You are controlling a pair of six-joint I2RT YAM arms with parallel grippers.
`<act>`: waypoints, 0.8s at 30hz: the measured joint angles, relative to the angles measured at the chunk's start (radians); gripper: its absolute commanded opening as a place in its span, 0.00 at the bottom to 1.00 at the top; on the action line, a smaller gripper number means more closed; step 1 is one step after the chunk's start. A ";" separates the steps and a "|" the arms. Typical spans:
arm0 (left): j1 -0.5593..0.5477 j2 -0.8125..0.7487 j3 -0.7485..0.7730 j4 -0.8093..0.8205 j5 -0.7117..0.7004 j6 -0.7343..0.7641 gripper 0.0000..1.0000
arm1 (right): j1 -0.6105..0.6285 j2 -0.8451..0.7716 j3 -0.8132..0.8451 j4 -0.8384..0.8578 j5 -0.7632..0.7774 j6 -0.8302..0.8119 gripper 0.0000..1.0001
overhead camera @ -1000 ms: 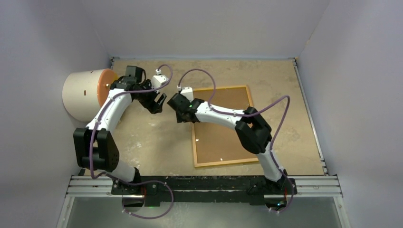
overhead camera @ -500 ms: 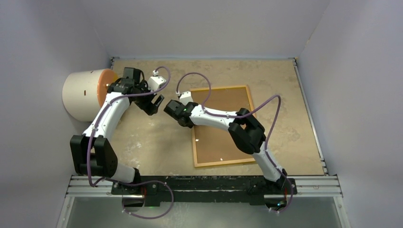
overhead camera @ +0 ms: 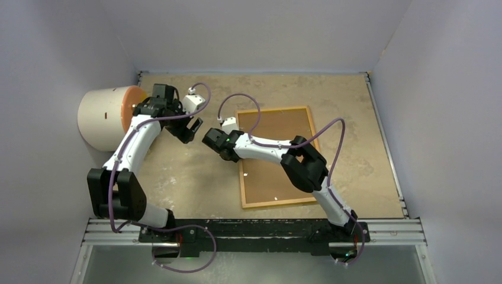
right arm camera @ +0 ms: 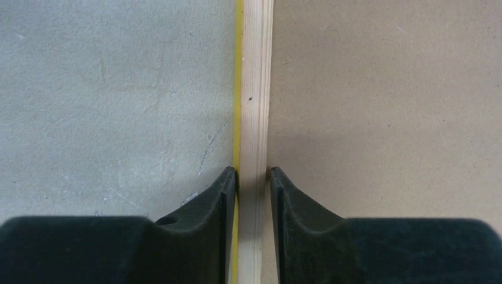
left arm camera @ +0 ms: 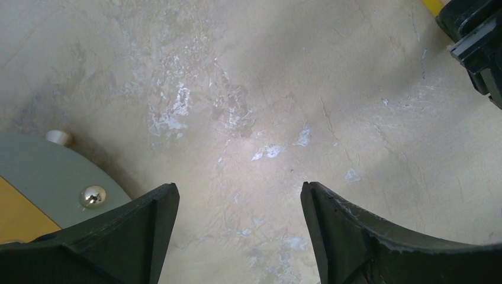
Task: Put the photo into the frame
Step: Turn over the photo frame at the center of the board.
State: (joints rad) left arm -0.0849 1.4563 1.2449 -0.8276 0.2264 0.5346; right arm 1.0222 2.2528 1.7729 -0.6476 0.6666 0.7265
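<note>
frame (overhead camera: pixel 276 203): lying back-up on the table (overhead camera: pixel 189 177), light wood rim showing, brown backing board (overhead camera: pixel 278 171) sitting inside it.
right gripper (right arm camera: pixel 253 174): pinching the frame's left rail toward its far end. One finger is sitting outside by the yellow edge, the other inside over the board.
left gripper (left arm camera: pixel 240 195): hovering just left of the frame's far-left corner, jaws spread, holding nothing.
photo: not showing in any view, so I cannot tell where it is lying.
drum (overhead camera: pixel 103 118): sitting well left of the frame, by the wall.
step (my read): right arm is getting set to lift or flip the frame by that rail.
risk 1: thin rail and narrow bite, so the frame could be twisting out of the pinch on a lift.
risk 2: the board looks loose and could be sliding out if tilted.
risk 3: the grippers are sitting close, so a clash is likely if both are moving.
</note>
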 measured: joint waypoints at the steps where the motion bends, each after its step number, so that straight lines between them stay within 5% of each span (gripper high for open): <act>1: 0.001 0.000 0.000 0.000 -0.003 0.000 0.81 | 0.001 0.000 0.001 0.002 0.000 0.000 0.21; 6: 0.011 0.005 0.000 0.004 -0.022 -0.001 0.81 | 0.003 0.002 0.010 -0.004 -0.004 0.007 0.01; 17: 0.063 0.076 0.000 -0.009 0.012 -0.026 0.80 | -0.002 -0.006 0.041 0.002 -0.100 0.053 0.00; 24: 0.165 0.106 0.072 -0.096 0.106 -0.026 0.78 | -0.002 -0.146 0.074 0.059 -0.203 0.096 0.00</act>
State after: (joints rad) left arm 0.0803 1.5627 1.3170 -0.9237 0.3321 0.5083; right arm 1.0199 2.1071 1.8465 -0.5884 0.4633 0.8223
